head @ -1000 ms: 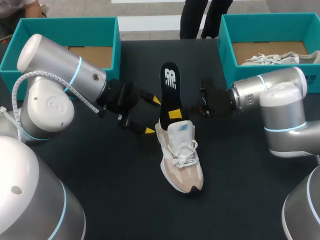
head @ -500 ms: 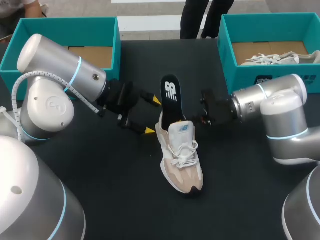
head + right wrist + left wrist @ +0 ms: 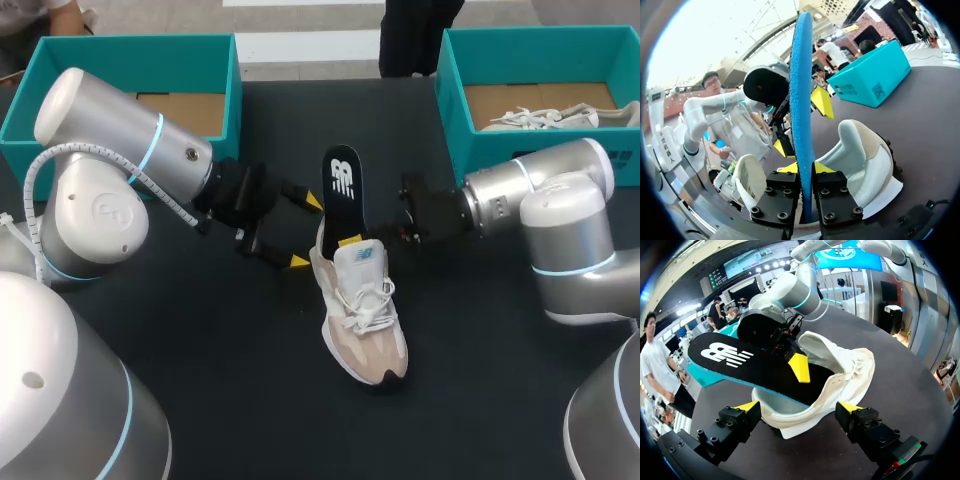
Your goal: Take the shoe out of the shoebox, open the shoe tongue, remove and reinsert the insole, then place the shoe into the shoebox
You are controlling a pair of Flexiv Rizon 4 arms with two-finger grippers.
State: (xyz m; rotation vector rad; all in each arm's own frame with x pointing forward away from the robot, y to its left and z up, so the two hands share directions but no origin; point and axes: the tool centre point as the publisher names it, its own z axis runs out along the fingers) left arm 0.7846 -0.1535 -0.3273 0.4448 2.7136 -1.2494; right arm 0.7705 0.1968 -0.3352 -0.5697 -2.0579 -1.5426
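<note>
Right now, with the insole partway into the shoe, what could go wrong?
1. The left tool is open beside the heel, so nothing clamps the shoe. Pushing down may slide or tip it.
2. The right tool pinches the insole low, with most of it standing free above. It may buckle rather than seat.
3. The right tool sits at the shoe's opening and could snag the collar.
</note>
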